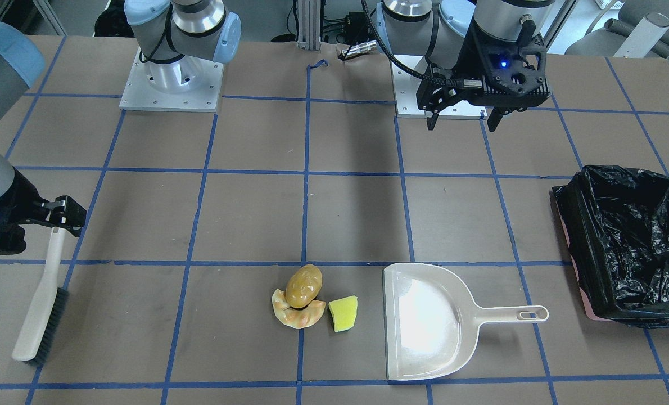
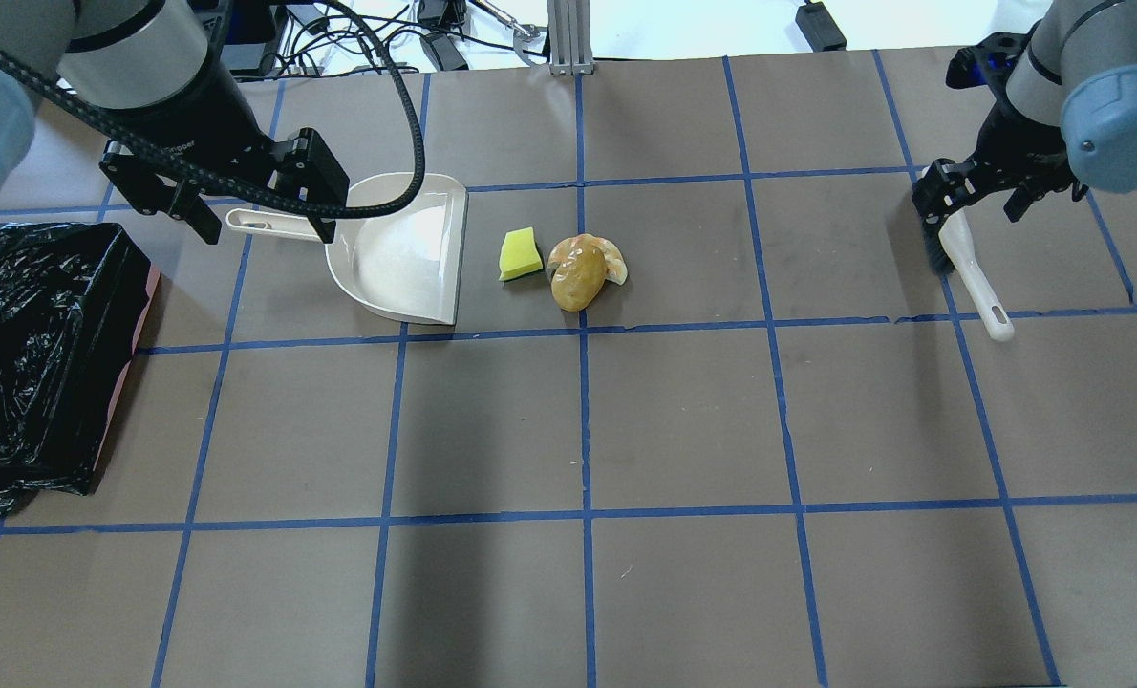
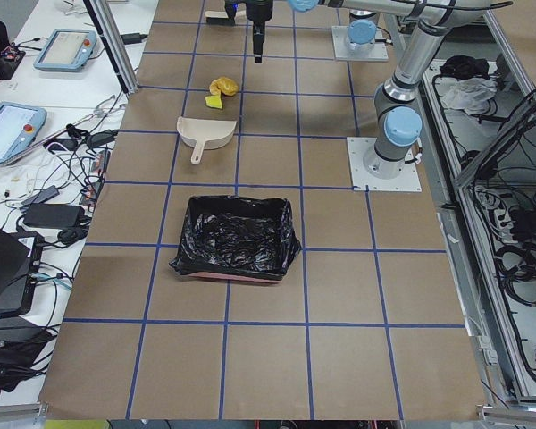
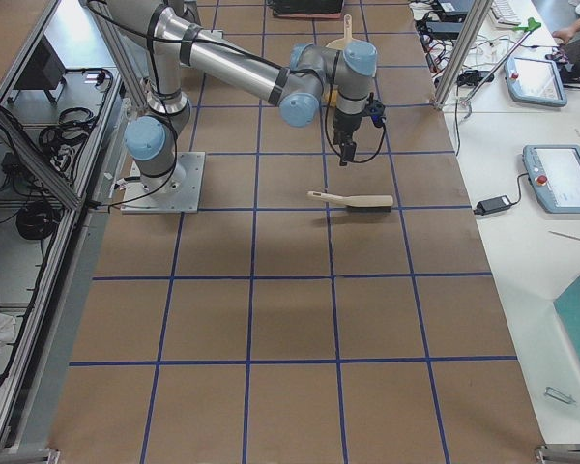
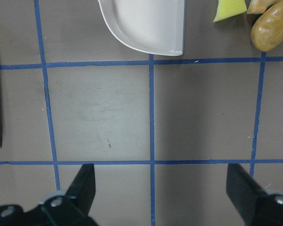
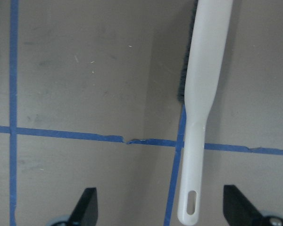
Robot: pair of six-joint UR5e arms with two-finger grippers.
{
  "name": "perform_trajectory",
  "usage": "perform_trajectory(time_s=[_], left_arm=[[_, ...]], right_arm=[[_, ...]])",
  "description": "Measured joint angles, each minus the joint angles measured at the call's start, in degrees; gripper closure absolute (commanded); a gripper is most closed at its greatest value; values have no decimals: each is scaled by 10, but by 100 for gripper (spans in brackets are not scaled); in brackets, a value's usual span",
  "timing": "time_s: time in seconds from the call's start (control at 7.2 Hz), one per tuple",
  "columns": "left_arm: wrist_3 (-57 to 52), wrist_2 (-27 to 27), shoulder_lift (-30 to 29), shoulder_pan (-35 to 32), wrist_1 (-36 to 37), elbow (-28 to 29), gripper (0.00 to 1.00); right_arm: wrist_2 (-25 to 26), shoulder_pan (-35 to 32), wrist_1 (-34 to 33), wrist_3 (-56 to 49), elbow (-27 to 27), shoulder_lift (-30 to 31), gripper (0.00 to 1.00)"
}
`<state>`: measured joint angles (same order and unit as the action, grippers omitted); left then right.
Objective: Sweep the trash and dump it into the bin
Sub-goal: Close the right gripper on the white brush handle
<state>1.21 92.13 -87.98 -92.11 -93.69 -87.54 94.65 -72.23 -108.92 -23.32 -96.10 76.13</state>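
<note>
Left gripper (image 1: 462, 119): fingers spread wide and holding nothing; it hangs high over the table, on the robot's near side of the dustpan.
Right gripper (image 2: 972, 203): fingers apart and empty; it hovers above the brush handle without touching it, and in the wrist view the handle lies between the two fingers.
Trash: three pieces lie together on the table (image 2: 683, 420), midway between the arms and towards the side far from the robot.
Lump (image 1: 303, 286): glossy golden-brown, resting against the pastry piece.
Pastry piece (image 1: 296, 318): tan crescent, curling round the lump's far side.
Sponge (image 1: 343, 313): yellow wedge, just beside the pastry piece, between it and the dustpan.
Dustpan (image 1: 424, 320): beige, flat on the table to the left of the trash, straight open edge facing the sponge, handle pointing towards the bin; nothing lies in it.
Bin (image 1: 573, 236): pinkish box lined with a crinkled black bag, at the left end of the table, well apart from the dustpan.
Brush (image 1: 42, 315): beige with dark bristles, lying flat at the right end of the table, well apart from the trash.
</note>
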Motion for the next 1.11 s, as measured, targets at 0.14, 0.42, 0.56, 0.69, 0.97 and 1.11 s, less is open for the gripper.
perform_trajectory(time_s=[0.14, 0.42, 0.56, 0.69, 0.97, 1.11], left_arm=[[0, 0, 0, 0, 0, 0, 0], [0, 0, 0, 0, 0, 0, 0], [0, 0, 0, 0, 0, 0, 0], [0, 0, 0, 0, 0, 0, 0], [0, 0, 0, 0, 0, 0, 0], [0, 0, 0, 0, 0, 0, 0]], right_arm=[[2, 25, -7, 0, -12, -7, 7], [4, 48, -52, 0, -56, -23, 29], [6, 52, -77, 0, -72, -29, 31], [7, 53, -88, -1, -80, -35, 32], [7, 53, -103, -1, -84, -44, 32], [7, 53, -108, -1, -85, -49, 33]])
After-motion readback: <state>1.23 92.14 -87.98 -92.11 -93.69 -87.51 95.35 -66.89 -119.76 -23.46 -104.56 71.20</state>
